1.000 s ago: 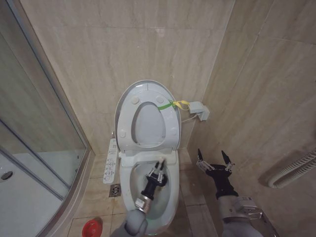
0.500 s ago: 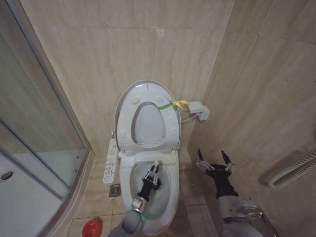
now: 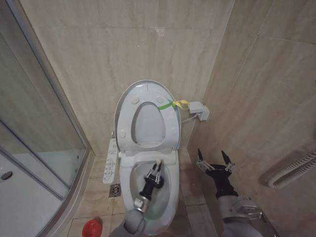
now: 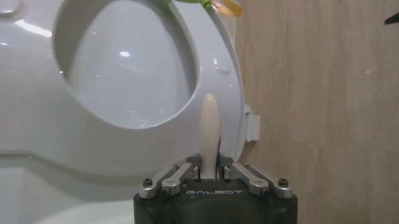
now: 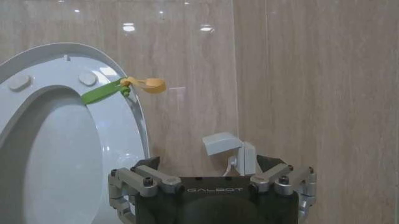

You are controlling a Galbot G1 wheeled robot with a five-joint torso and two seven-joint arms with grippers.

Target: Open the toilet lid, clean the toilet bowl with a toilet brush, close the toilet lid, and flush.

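Both arms end in grey rounded wrist segments and a black cylindrical forearm section. The left gripper (image 4: 210, 173) has a black housing printed "GALBOT" in pale letters, with silver metal finger linkages fastened by dark screws. The right gripper (image 3: 215, 159) has the same black body, marking and silver links, tipped with slim dark pointed fingers.

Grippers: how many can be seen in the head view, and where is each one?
2. The left gripper is over the toilet bowl, jaws shut on the toilet brush. The right gripper hangs open beside the bowl.
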